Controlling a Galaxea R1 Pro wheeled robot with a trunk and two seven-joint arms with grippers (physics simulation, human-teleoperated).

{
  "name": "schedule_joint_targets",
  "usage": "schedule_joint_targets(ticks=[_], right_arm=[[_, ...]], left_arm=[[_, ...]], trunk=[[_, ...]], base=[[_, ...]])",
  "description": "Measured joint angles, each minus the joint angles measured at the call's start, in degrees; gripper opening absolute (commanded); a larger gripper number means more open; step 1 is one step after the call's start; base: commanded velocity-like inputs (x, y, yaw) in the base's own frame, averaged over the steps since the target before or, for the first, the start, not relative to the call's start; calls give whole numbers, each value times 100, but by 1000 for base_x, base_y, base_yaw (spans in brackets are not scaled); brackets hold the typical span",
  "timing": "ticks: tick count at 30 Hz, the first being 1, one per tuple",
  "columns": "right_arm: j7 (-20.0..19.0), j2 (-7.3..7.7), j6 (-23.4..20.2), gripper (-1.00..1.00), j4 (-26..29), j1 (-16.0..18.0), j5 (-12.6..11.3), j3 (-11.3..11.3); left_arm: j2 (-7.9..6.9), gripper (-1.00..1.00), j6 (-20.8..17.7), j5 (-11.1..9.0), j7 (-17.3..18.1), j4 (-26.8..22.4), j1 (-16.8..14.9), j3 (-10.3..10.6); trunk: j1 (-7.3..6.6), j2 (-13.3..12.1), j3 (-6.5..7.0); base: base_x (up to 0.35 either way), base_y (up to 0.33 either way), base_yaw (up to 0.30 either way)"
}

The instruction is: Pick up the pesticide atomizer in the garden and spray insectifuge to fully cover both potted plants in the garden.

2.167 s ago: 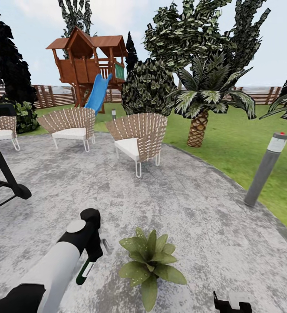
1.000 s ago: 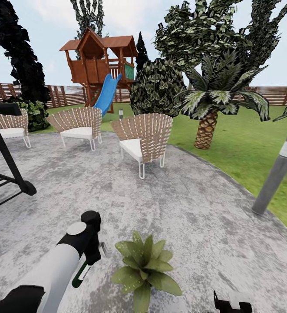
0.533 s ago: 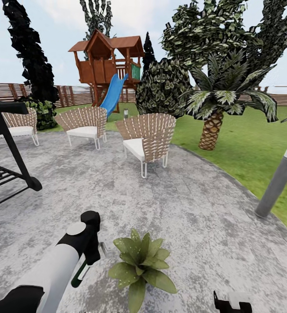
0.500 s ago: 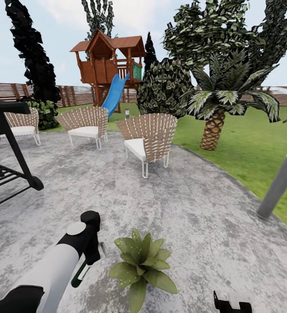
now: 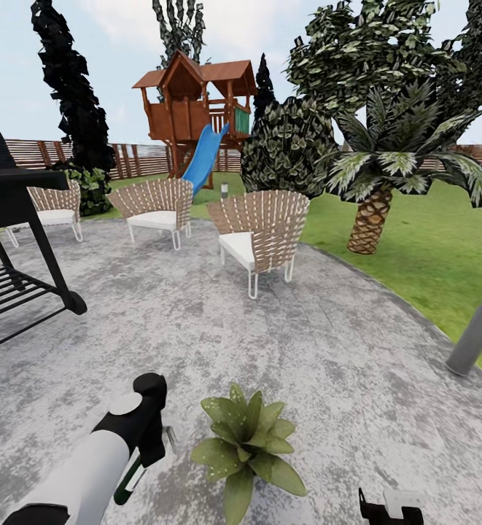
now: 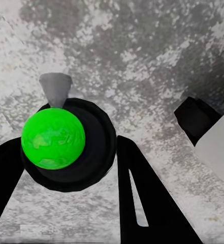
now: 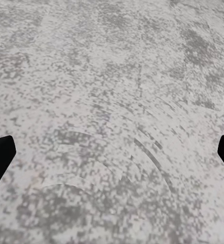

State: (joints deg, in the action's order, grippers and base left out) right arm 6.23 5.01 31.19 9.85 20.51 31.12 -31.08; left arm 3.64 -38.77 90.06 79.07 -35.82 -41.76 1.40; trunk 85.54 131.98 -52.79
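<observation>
left claw point(image 6: 71, 168) grips the spray bottle point(image 6: 66, 145) beside a potted plant point(image 5: 246, 443) on grey paving point(image 5: 328, 350); right claw point(image 7: 112, 152) spread wide, empty.

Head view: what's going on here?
The robot stands on the round grey paving in the garden. Its left claw is shut on the pesticide atomizer, held just beside a small potted plant on the paving near the robot. The right claw is open and empty, over bare paving. Whitish specks can be made out on some of the leaves. Wicker chairs, a black grill and a playhouse with a blue slide sit farther off.
</observation>
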Motion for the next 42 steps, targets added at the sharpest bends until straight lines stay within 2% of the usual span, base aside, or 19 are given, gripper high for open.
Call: schedule_joint_targets(ticks=[4,6,9,14,16,17,18,20,21,23,26,28,31,34,40,41,42], right_arm=[[-14,0,0,100,0,0,7,2],[-18,0,0,100,0,0,8,3],[-26,2,0,100,0,0,9,1],[-21,7,0,100,0,0,9,-4],[-18,8,0,100,0,0,9,-2],[-18,8,0,100,0,0,9,-1],[-17,9,0,100,0,0,10,-1],[-18,9,0,100,-2,0,10,-2],[-17,9,0,100,-4,0,10,-1],[-18,9,0,100,-6,0,9,-3],[-18,9,0,100,-5,0,9,-2],[-18,9,0,100,-7,0,9,0],[-18,9,0,100,-3,0,6,-2],[-10,16,0,100,0,0,1,-6],[-9,13,0,100,0,0,8,2],[-9,12,0,100,-1,0,9,2],[-9,9,0,100,-6,0,9,3]], left_arm=[[-11,-100,0,-222,-210,1,87,-18],[-36,-100,0,-265,-235,2,93,-27],[-73,-100,1,-302,-298,-24,95,-225],[-88,-100,-7,-307,-735,-36,92,-549],[-166,-100,-3,-305,-772,-12,98,-632],[-256,-100,3,-307,-798,21,103,-679],[-329,-100,15,-361,-927,179,107,-824],[-354,-100,24,-585,-1248,389,109,-993],[-341,-100,31,-764,-1557,517,110,-1061],[-285,-100,23,-1068,-1938,720,110,-1085],[-134,-100,34,-1181,-2067,842,110,-1092],[-109,-100,47,-1188,-2093,977,110,-1089],[-141,-100,176,-1185,-2110,1238,114,-1097],[-306,-100,459,-1144,-2136,1458,258,-1090],[-340,-100,499,-1177,-2207,1054,316,-1154],[-345,-100,498,-1210,-2257,1033,317,-1153],[-328,-100,497,-1355,-2424,1011,319,-1154]], trunk=[[0,0,0],[0,0,0],[0,0,0],[0,0,0],[0,0,0],[0,0,0],[0,0,0],[0,0,0],[0,0,0],[0,0,0],[0,0,0],[0,0,0],[0,0,0],[0,0,0],[0,0,0],[0,0,0],[0,0,0]], base=[[0,0,0],[0,0,0],[0,0,0],[0,0,0],[0,0,0],[0,0,0],[0,0,0],[0,0,0],[0,0,0],[0,0,0],[0,0,0],[0,0,0],[0,0,0],[0,0,0],[0,0,0],[0,0,0],[0,0,0]])
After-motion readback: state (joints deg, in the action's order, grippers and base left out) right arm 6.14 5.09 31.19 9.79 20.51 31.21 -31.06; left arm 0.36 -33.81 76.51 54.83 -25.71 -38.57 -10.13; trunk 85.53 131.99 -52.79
